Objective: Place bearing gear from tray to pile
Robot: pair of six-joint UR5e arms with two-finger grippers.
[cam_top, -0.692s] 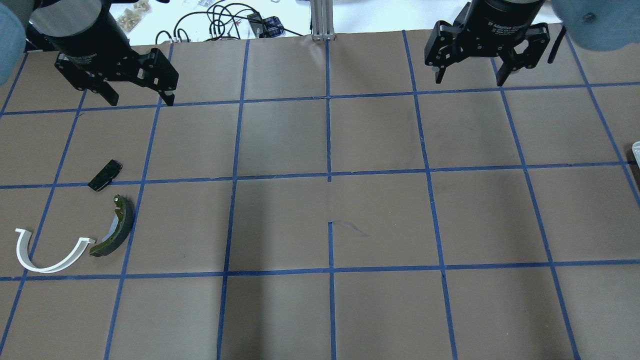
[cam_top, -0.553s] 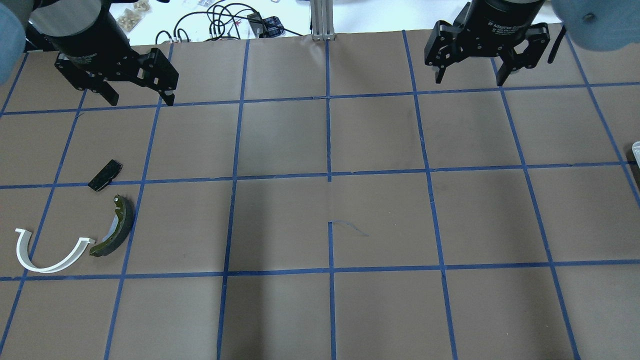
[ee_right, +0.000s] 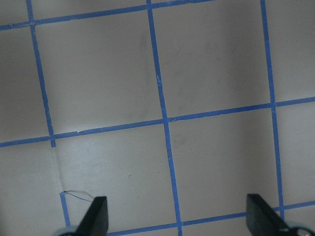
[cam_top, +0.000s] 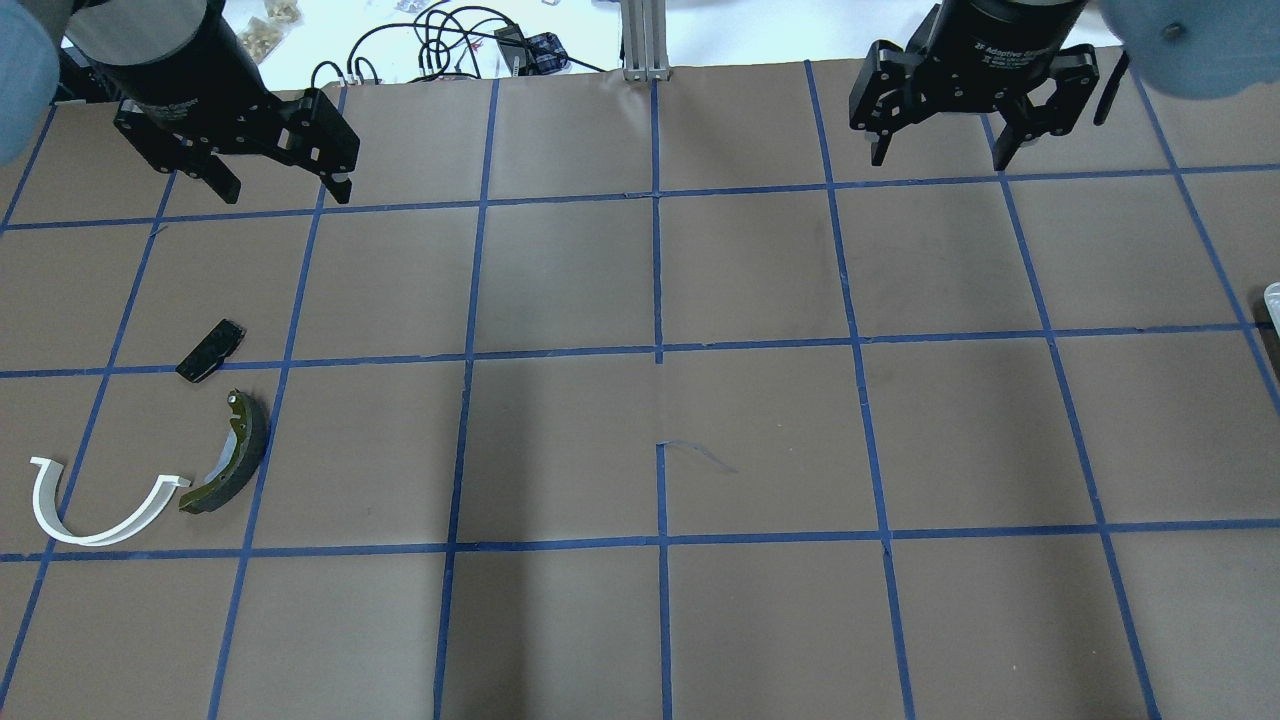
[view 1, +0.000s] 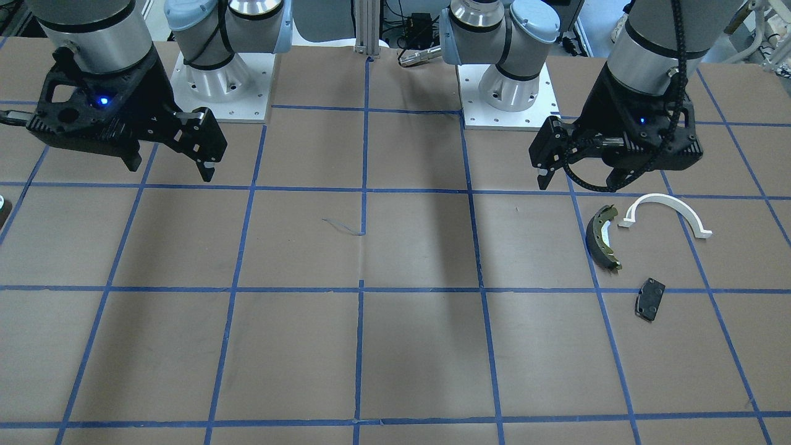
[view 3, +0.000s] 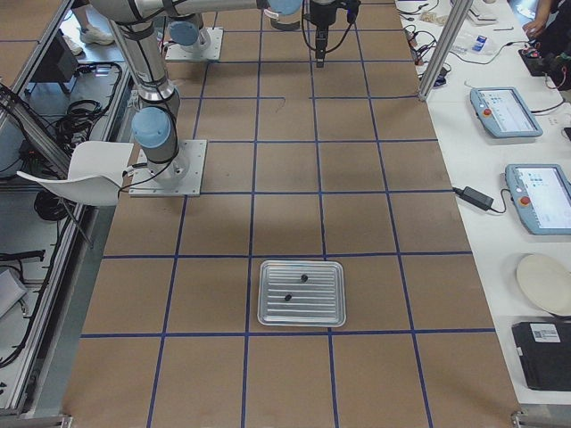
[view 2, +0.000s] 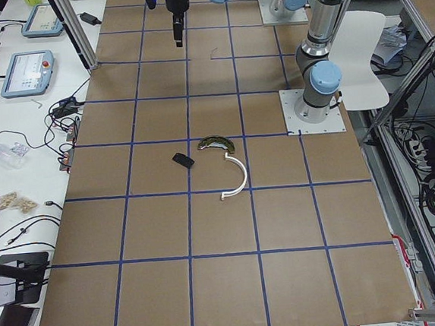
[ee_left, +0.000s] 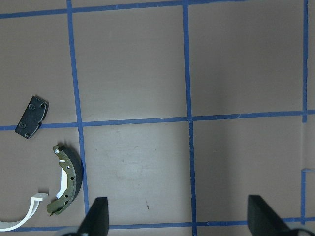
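Table (cam_top: 760, 270): You see brown paper with blue tape lines that make squares.
Tray (view 3: 321, 309): Your silver tray lies flat at the robot's right end of the table, well apart from both arms.
Left gripper (cam_top: 285, 192): It hangs above the table on the robot's left side. Its two fingers are spread wide and hold nothing. You can see the pile below it in its own wrist camera.
Right gripper (cam_top: 940, 158): It hangs above the table on the robot's right side. Its fingers are spread wide too, with nothing between them.
Pile (view 2: 214, 143): Three parts lie on the robot's left side of the table, far from the tray.
White arch (view 1: 662, 198): One end is just beside the brake shoe.
Brake shoe (cam_top: 248, 448): It is curved, olive and black, and lies between the arch and the plate.
Black plate (cam_top: 210, 351): It is small and flat, near the shoe but apart from it.
Bearing gear: You can see a far dark bit (view 3: 304, 278) and a near dark bit (view 3: 287, 297) on the tray. They are too small to tell which is the gear.
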